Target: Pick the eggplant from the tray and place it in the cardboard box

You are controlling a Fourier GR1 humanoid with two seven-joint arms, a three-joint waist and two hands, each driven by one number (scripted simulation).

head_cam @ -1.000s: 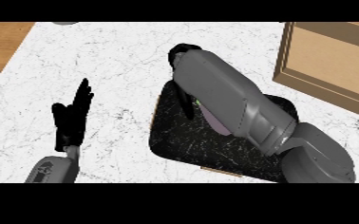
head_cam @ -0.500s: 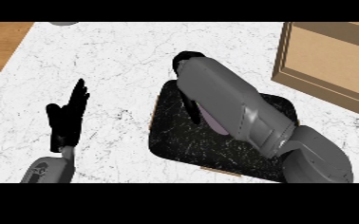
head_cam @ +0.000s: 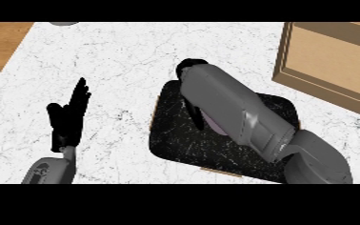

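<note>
A black tray [head_cam: 172,140] lies on the white marble counter right of centre. My grey right forearm stretches across the tray and hides part of it. Only a purple sliver of the eggplant [head_cam: 213,125] shows, under the forearm's left side near the tray's middle. My right hand [head_cam: 190,66] appears as a small black patch at the tray's far edge and a finger beside the eggplant, the rest hidden behind the wrist. The cardboard box [head_cam: 320,59] stands at the upper right, apart from the tray. My left hand [head_cam: 69,117] rests open at the lower left, fingers up.
A strip of wooden surface [head_cam: 10,38] borders the counter at the upper left. A small grey object [head_cam: 63,23] peeks in at the top edge. Bare marble lies between my left hand and the tray.
My right hand and forearm have slid slightly nearer, down over the tray's far edge. The left hand has hardly moved.
</note>
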